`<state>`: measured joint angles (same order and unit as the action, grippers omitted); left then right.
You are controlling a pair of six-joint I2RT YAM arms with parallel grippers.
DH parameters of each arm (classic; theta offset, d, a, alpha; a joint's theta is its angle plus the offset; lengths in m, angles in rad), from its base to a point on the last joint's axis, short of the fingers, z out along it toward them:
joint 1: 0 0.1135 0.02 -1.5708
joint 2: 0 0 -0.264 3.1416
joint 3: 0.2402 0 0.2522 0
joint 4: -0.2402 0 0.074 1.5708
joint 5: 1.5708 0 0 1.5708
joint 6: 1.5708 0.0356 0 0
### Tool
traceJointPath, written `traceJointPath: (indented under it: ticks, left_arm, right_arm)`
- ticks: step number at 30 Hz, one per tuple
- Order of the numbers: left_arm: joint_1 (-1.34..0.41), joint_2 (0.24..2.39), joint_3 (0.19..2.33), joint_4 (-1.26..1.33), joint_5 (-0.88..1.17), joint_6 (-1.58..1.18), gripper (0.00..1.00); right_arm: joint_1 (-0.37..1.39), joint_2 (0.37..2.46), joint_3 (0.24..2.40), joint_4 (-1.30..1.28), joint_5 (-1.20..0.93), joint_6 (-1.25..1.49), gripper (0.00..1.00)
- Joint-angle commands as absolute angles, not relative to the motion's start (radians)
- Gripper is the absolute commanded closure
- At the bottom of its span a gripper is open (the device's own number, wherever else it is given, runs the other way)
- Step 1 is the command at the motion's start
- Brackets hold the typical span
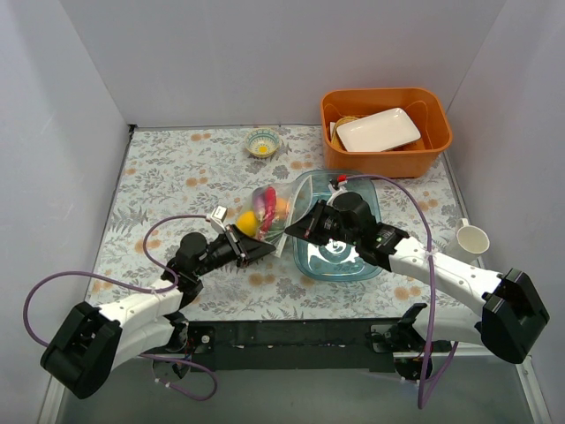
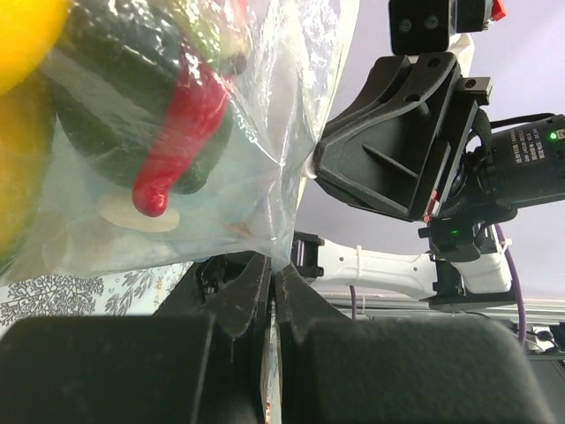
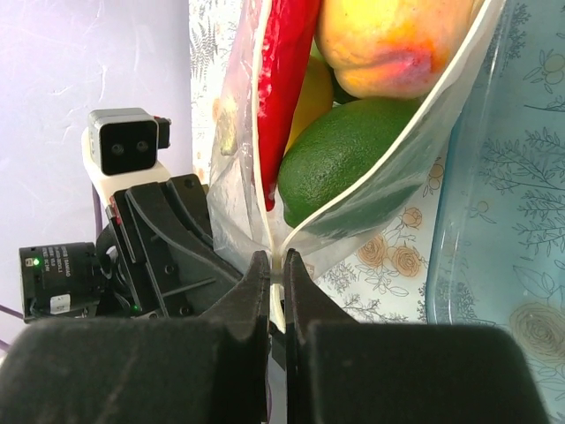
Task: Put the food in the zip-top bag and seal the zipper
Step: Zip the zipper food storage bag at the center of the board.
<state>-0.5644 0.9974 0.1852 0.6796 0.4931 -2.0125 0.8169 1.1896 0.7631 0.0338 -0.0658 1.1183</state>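
The clear zip-top bag [image 1: 267, 212] lies mid-table beside the blue tray and holds the food: a yellow lemon [image 1: 248, 222], a red chilli [image 3: 281, 79], an orange peach [image 3: 388, 44] and a green avocado [image 3: 344, 159]. In the left wrist view the chilli [image 2: 181, 132] lies over a dark green piece. My left gripper [image 1: 267, 252] is shut on the bag's near edge [image 2: 272, 265]. My right gripper [image 1: 294, 231] is shut on the whitish zipper [image 3: 276, 274], whose two strips spread apart above the jaws. The two grippers face each other, close together.
A clear blue tray [image 1: 362, 265] sits under my right arm. An orange bin [image 1: 386, 132] with a white plate stands at the back right. A small bowl [image 1: 262, 142] is at the back, a white cup [image 1: 471, 238] at the right edge.
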Motion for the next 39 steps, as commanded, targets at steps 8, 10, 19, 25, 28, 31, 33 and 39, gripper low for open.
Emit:
traceJointPath:
  ticks: [8,10,19,25,28,31,33,39]
  left_arm:
    - [-0.552,0.868,0.297,0.301,0.485,-2.047,1.00]
    - [-0.552,0.838,0.324,0.230,0.469,-2.014,1.00]
    - [-0.552,0.782,0.313,0.166,0.440,-2.008,1.00]
    - [-0.551,0.782,0.342,0.124,0.428,-1.977,1.00]
    - [-0.551,0.778,0.354,0.094,0.417,-1.965,1.00]
    - [-0.551,0.769,0.368,0.055,0.408,-1.942,1.00]
    - [-0.551,0.761,0.382,0.032,0.402,-1.927,1.00]
    - [-0.548,0.753,0.399,-0.012,0.393,-1.907,1.00]
  right_arm:
    - [0.781,1.235,0.885,0.002,0.008,1.006,0.94]
    - [0.781,1.244,0.897,-0.029,0.008,0.999,0.95]
    - [0.769,1.236,0.876,0.017,-0.038,1.014,0.95]
    - [0.756,1.247,0.897,0.003,-0.041,1.002,0.95]
    - [0.749,1.255,0.914,-0.043,-0.028,0.991,0.95]
    - [0.736,1.253,0.905,-0.041,-0.021,0.996,0.94]
    - [0.720,1.250,0.899,-0.034,-0.031,0.996,0.94]
    - [0.666,1.238,0.887,-0.009,-0.083,1.009,0.93]
